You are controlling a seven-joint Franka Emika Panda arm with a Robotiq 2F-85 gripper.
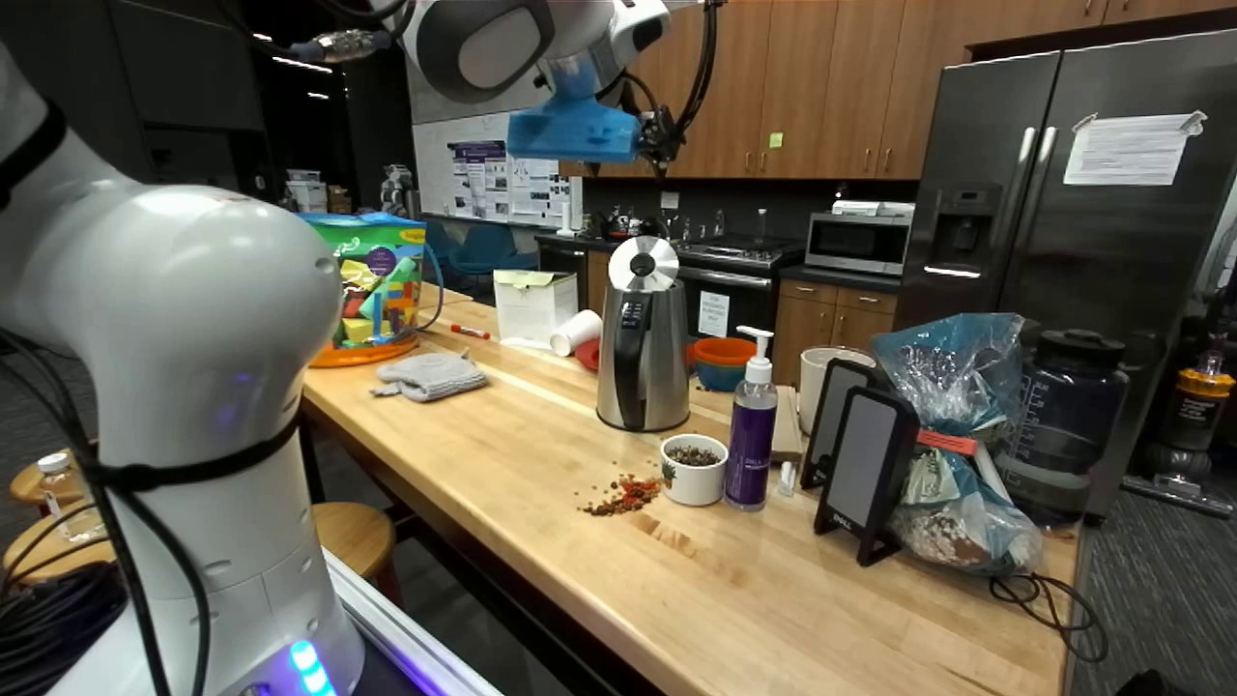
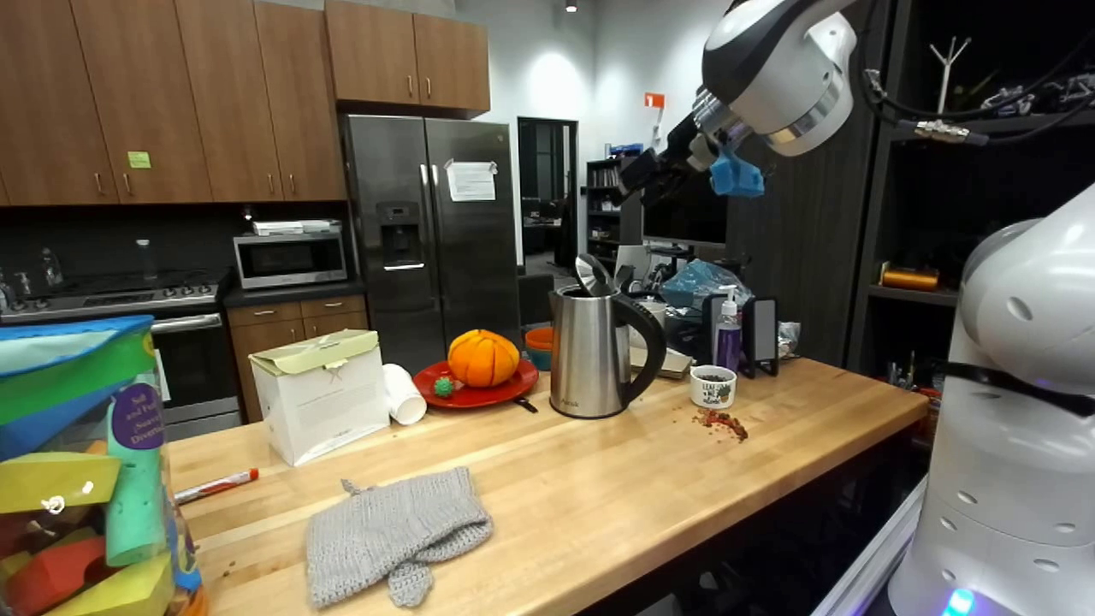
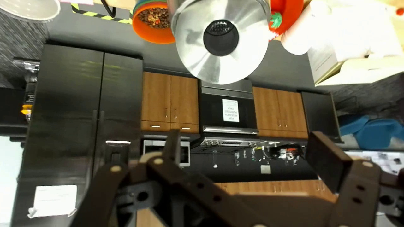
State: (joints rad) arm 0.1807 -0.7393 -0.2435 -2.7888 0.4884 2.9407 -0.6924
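Hanging up higher than the one steel kettle (image 2: 590, 359), the gripper (image 3: 249, 151) has its jaws spread wide, nothing between them. Kettle's standing on the wood counter (image 2: 547, 530), lid (image 1: 644, 262) raised. Looks like approach stage to me; getting to it would call for lowering. Also counting one printed cup (image 2: 713, 391), one purple pump bottle (image 1: 749, 449), one grey mitt (image 2: 393, 526), two black speakers (image 1: 863, 459).

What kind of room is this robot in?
Probably a kitchen, maybe in a lab: there's a fridge, plus an oven with a sign reading "for research purposes only".
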